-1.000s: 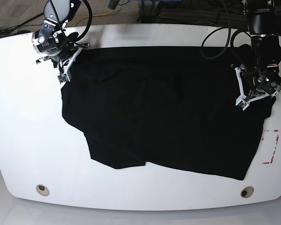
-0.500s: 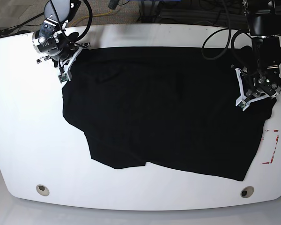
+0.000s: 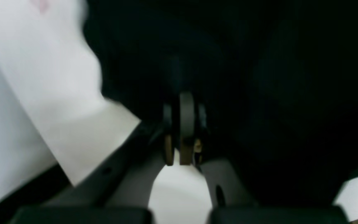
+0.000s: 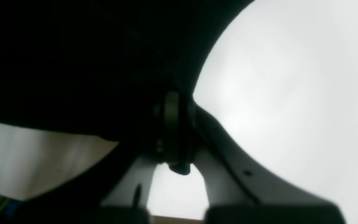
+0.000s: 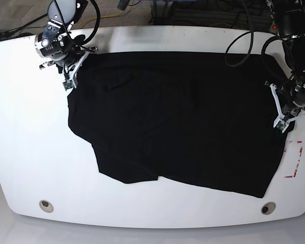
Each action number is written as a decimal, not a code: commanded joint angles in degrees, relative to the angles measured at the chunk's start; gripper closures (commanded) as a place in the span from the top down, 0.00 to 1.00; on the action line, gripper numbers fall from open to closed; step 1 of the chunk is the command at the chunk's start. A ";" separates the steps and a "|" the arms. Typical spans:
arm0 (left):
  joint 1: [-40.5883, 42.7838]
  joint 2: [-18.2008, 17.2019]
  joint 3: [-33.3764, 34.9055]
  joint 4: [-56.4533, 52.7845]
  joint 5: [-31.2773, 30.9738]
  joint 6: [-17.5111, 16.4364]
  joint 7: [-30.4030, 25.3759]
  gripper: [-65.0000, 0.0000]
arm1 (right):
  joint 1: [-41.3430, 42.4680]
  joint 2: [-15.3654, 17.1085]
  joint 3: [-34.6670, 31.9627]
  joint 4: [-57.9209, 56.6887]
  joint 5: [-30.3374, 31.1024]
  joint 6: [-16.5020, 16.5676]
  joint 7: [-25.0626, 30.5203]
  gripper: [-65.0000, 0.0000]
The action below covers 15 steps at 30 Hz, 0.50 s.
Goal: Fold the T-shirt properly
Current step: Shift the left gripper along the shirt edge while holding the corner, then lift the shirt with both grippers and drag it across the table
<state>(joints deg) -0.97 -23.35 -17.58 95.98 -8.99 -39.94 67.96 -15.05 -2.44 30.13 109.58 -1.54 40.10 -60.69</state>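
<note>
A: On the white table (image 5: 30,152), no containers in view; cables lie on the floor beyond the far edge.

B: T-shirt (image 5: 178,117)?

A: Spread flat, black, crumpled along the near hem. Left gripper (image 5: 282,122) pinched tight on its side edge, fabric between the fingers (image 3: 186,112). Right gripper (image 5: 70,76) likewise clamped on the opposite far corner, cloth draped over the fingers (image 4: 171,124).

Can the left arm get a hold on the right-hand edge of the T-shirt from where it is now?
Probably yes, it looks like it already has. The left gripper sits right at the edge of the T-shirt, and in the left wrist view its jaws are shut with black cloth bunched around them. Nothing stands between them.
</note>
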 commanded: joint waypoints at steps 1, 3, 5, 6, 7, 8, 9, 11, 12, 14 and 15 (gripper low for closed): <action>-0.39 -0.25 -0.04 3.22 0.16 -0.06 -0.40 0.01 | 1.73 0.46 0.33 2.55 0.09 -0.10 0.51 0.00; -0.48 -0.25 -0.31 5.42 2.27 -0.06 0.39 0.01 | 2.52 0.63 0.33 3.08 0.00 -0.10 0.33 0.00; -0.48 -0.16 -1.71 7.18 3.50 -0.06 1.35 0.01 | 2.87 0.81 0.33 3.08 -0.09 -0.10 0.33 0.00; -0.57 0.10 -3.03 8.24 4.12 -0.06 1.88 0.01 | 3.75 0.90 0.33 3.17 -0.09 -0.10 0.33 0.00; -0.65 0.10 -4.00 8.94 4.29 -0.06 2.32 0.01 | 4.46 1.25 0.42 3.17 -0.17 -0.10 0.33 0.00; -0.74 0.10 -4.79 9.55 4.29 -0.06 2.94 0.01 | 5.16 1.87 0.42 3.17 -0.17 -0.10 0.33 0.00; -1.09 0.10 -5.49 10.17 4.38 -0.06 3.46 0.01 | 5.86 2.39 0.42 3.08 -0.17 -0.10 0.33 0.00; -2.94 0.10 -6.28 10.87 4.55 -0.06 3.99 0.01 | 7.97 2.74 0.42 2.90 -0.17 -0.10 0.33 0.00; -3.82 0.10 -6.81 11.14 4.55 -0.06 4.08 0.01 | 9.29 2.83 0.42 2.82 -0.17 -0.10 0.33 0.00; -5.14 0.10 -7.69 11.14 4.64 -0.06 4.08 0.01 | 11.31 4.24 0.33 2.73 -0.17 -0.10 0.33 0.00; -6.02 0.10 -7.95 11.14 4.64 -0.06 4.08 0.01 | 12.54 5.03 0.07 2.64 -0.17 -0.10 0.33 0.00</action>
<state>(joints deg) -3.77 -22.06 -24.32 105.75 -4.51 -40.10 72.71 -5.19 0.51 30.37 111.26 -2.31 40.12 -61.39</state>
